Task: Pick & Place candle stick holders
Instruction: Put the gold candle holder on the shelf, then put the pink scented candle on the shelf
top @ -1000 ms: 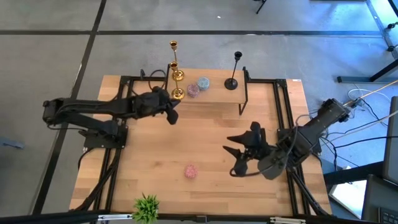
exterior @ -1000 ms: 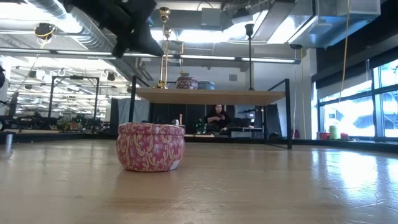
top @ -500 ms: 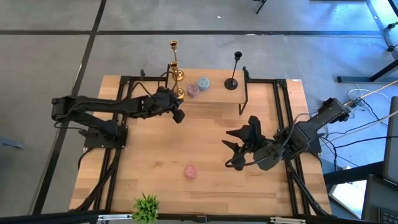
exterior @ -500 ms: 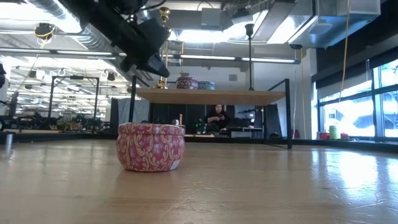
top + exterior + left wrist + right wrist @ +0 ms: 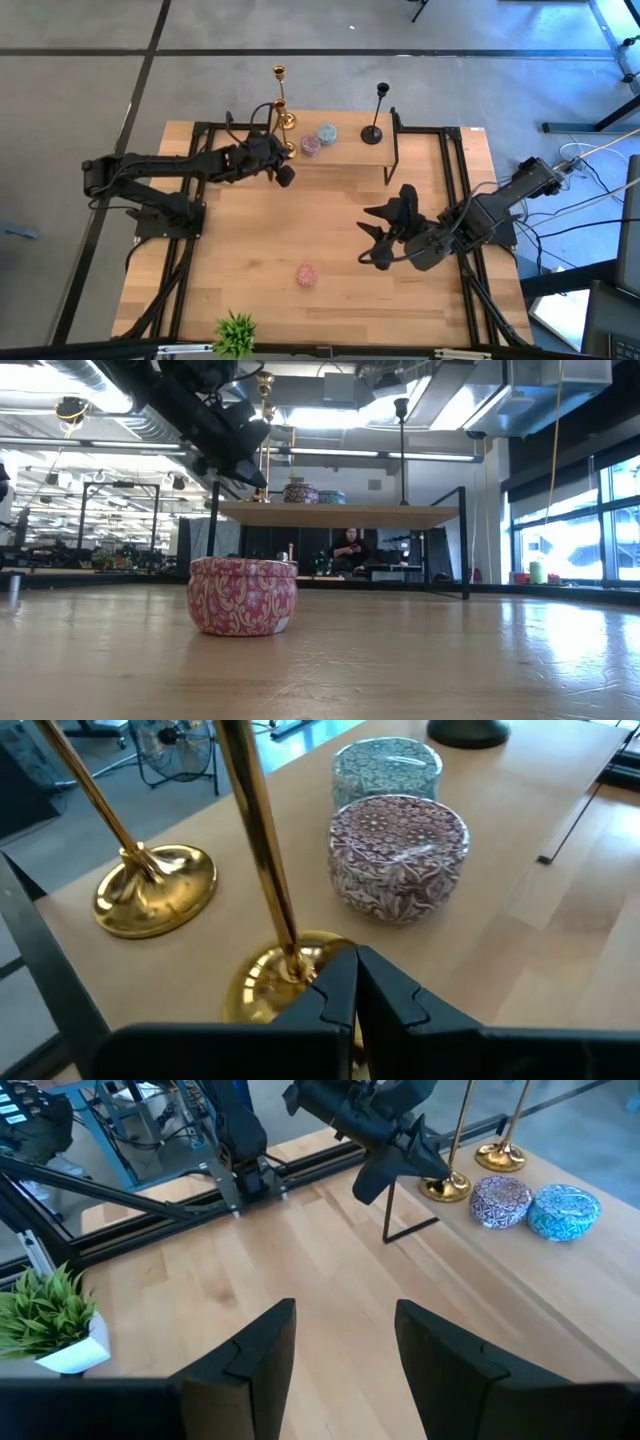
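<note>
Two gold candle stick holders stand on their round bases on a raised wooden shelf [image 5: 345, 152] at the table's far side: the nearer one [image 5: 286, 150] [image 5: 262, 870] and the farther one [image 5: 285, 120] [image 5: 155, 890]. The black holder [image 5: 374, 130] [image 5: 401, 440] stands at the shelf's right end. My left gripper [image 5: 284, 177] [image 5: 356, 988] is shut, its tips at the near edge of the nearer gold holder's base [image 5: 265, 982]. My right gripper [image 5: 372, 240] [image 5: 345, 1350] is open and empty above the table's middle right. My left gripper's shut fingertips [image 5: 338, 982] stand at the near edge of the nearer gold holder's base, coming from the table's near-left side. I cannot tell whether they touch it.
Two patterned tins, one red-brown [image 5: 400, 855] and one blue-green [image 5: 388, 765], stand on the shelf right beside the gold holders. A pink tin [image 5: 307, 275] sits on the table's middle near part, and a small green plant [image 5: 235, 335] stands at the near edge. A person sits far behind the table [image 5: 350, 547].
My left gripper has gone toward the table's right and far edges and down, up to the nearer gold holder's base. My right gripper has shifted a little toward the table's far side. The holders have stayed where they were.
</note>
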Robot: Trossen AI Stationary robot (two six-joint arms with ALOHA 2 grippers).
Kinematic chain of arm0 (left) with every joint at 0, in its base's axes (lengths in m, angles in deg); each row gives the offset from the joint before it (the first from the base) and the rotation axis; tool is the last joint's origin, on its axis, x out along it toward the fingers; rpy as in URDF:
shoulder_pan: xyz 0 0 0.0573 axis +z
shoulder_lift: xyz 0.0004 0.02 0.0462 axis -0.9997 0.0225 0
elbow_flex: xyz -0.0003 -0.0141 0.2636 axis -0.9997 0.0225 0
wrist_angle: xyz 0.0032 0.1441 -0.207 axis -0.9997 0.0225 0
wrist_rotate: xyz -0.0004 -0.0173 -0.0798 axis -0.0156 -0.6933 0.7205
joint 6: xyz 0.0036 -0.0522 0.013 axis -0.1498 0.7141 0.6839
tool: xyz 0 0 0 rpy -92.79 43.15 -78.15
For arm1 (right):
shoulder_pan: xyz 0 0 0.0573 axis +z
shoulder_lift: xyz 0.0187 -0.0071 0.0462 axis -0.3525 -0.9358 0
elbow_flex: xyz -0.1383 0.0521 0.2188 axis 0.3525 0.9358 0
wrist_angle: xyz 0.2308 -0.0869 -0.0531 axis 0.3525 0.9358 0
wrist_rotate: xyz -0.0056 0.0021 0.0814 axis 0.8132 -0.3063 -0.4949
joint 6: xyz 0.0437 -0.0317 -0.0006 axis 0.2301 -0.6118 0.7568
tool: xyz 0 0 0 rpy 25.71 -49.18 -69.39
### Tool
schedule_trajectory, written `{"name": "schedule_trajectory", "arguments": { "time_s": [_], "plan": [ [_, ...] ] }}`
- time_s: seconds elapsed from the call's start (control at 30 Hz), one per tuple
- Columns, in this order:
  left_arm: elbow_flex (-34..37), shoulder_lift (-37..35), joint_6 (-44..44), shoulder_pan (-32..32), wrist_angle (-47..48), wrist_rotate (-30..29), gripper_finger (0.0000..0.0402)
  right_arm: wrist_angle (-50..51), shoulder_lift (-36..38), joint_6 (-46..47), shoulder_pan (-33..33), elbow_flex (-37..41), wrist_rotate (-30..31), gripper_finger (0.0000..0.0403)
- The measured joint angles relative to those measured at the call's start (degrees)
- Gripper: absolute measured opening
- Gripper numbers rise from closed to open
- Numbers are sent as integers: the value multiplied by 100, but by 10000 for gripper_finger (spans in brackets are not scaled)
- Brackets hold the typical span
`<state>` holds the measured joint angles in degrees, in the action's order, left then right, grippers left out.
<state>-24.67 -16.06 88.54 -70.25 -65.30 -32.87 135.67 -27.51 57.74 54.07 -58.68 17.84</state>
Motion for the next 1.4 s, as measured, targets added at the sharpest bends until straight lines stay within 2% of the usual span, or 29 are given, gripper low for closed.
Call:
{"name": "schedule_trajectory", "arguments": {
  "time_s": [0.5,1.2,1.4],
  "plan": [
    [0,0,-279,290,-35,360,2,12,-3,0,-81,0,-58,176],
    [0,0,-367,537,-82,494,1,97,-3,0,-85,0,-98,176],
    [-204,0,-368,524,-83,603,1,103,-3,0,-112,0,-99,176]
  ]
}}
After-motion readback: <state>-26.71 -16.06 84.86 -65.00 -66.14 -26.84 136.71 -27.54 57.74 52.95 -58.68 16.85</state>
